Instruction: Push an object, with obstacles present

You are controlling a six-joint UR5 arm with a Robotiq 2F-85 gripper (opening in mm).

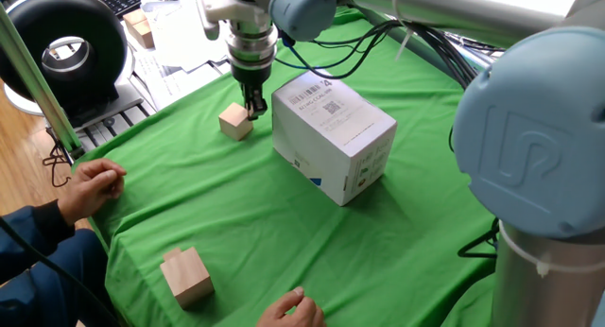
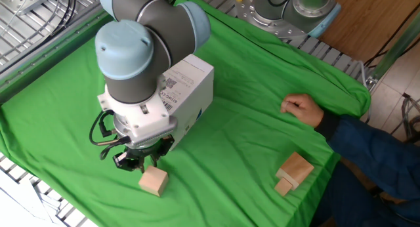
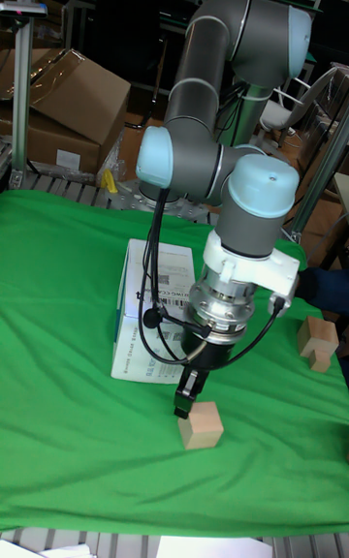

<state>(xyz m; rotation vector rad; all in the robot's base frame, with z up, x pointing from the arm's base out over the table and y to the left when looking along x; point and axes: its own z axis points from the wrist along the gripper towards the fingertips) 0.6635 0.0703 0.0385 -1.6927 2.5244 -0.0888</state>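
The object, a small pale wooden cube (image 1: 235, 121) (image 2: 153, 181) (image 3: 201, 424), rests on the green cloth beside the corner of the obstacle, a large white cardboard box (image 1: 333, 133) (image 2: 193, 89) (image 3: 145, 325) with barcode labels. My gripper (image 1: 253, 108) (image 2: 139, 163) (image 3: 186, 399) points straight down with its fingers partly open and nothing held. Its tip is a little above the cloth, pressed against the cube's side, between the cube and the box.
A bigger light wooden block (image 1: 186, 276) (image 2: 294, 172) (image 3: 317, 340) stands near the cloth's edge. A person's hands (image 1: 95, 187) (image 1: 293, 310) (image 2: 303, 110) rest on that edge. Another block (image 1: 140, 26) and papers lie beyond the cloth, by a black ring-shaped device (image 1: 66, 45).
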